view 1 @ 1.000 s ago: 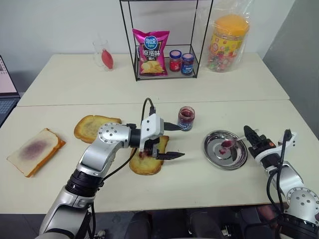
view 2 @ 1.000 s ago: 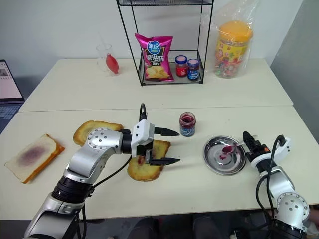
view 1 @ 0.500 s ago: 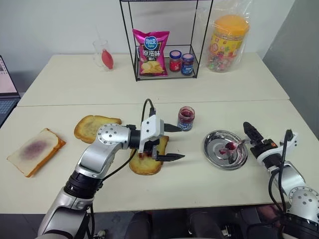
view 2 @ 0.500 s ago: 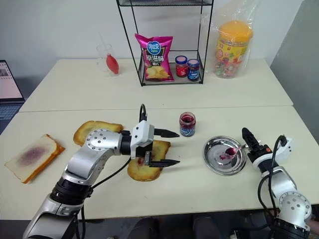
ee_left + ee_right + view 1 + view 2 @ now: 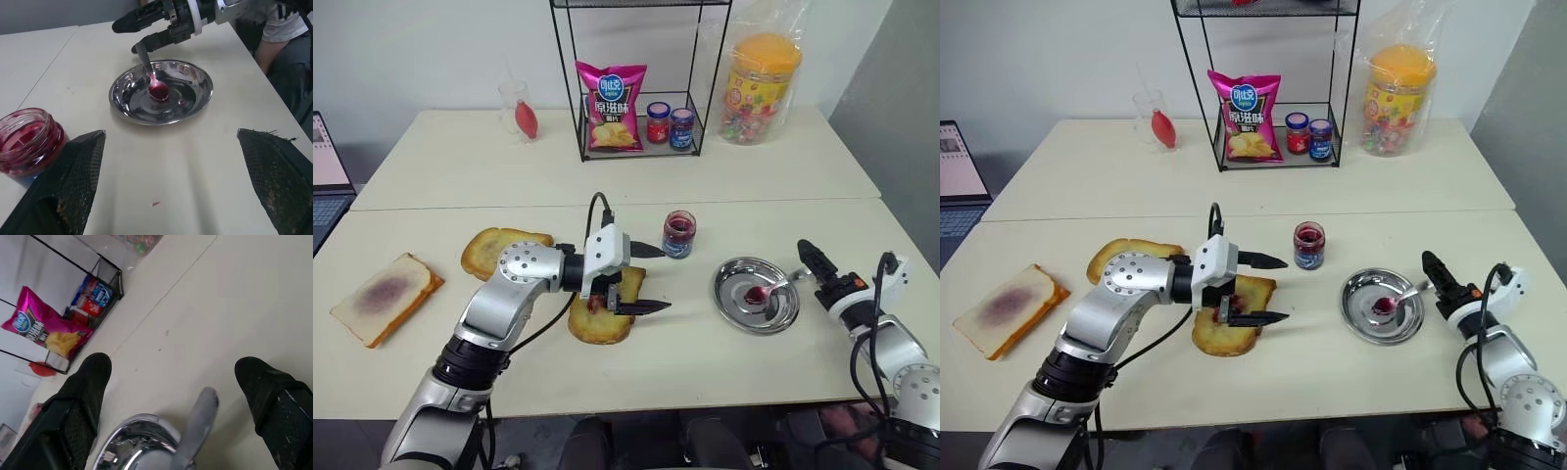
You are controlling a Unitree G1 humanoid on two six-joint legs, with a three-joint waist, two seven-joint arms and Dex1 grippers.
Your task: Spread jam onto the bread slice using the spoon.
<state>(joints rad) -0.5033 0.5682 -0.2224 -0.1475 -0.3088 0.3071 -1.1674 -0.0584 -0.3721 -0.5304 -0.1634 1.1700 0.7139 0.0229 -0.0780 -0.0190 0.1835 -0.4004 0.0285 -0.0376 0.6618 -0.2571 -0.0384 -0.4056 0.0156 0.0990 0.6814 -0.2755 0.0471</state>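
table (image 5: 862, 211): I'm working over its near half
bread slice (image 5: 603, 318): lying under my left claw (image 5: 651, 277), which is hanging wide open
dish (image 5: 736, 304): holding the spoon (image 5: 766, 291), handle pointing at my right claw (image 5: 813, 266)
right claw: gaping, empty, nearer arm
jam (image 5: 678, 233): sitting in jar between bread and dish

the bread slice (image 5: 603, 318) is partly hidden under the left gripper (image 5: 651, 277), so how far its jam (image 5: 597, 303) spreads cannot be told. left of the pale slice (image 5: 384, 296), a laptop (image 5: 325, 176) is cut off by the edge. in the right wrist view the steel dish (image 5: 136, 449) and spoon (image 5: 194, 431) handle run off the edge.
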